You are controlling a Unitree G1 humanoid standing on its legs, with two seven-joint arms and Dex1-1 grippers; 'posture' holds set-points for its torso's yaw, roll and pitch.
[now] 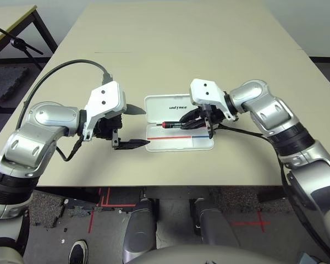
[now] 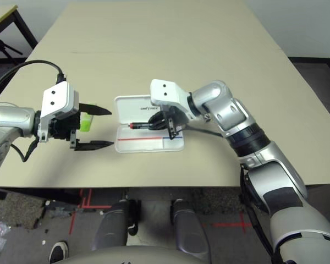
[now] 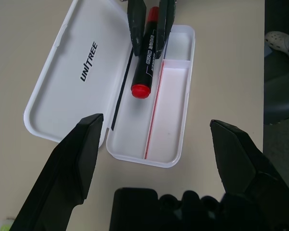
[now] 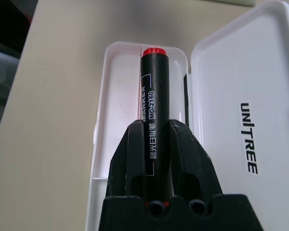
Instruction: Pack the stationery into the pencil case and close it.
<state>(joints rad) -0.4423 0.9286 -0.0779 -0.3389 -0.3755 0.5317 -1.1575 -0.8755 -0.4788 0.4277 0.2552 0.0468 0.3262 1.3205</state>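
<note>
The right gripper (image 1: 201, 122) is clamped on the black marker (image 3: 148, 60) around the middle of its barrel, the red end pointing away from the wrist and lengthwise over the tray of the open pencil case (image 1: 204, 144); whether the pen already touches the tray floor I cannot tell. The marker looks light, rigid and smooth, so a mid-barrel pinch seems right, though a round, slick barrel could roll or pivot between the fingers if squeezed off-centre. The case is thin hard plastic and likely slides easily on the table (image 1: 154, 49), so its hinged lid (image 3: 72, 77), lying flat beside the tray, probably needs steadying when folded over. The left gripper (image 1: 133, 126) hangs wide open and empty just beside the case. The lime-green highlighter (image 2: 86, 121) lies on the table behind it.
</note>
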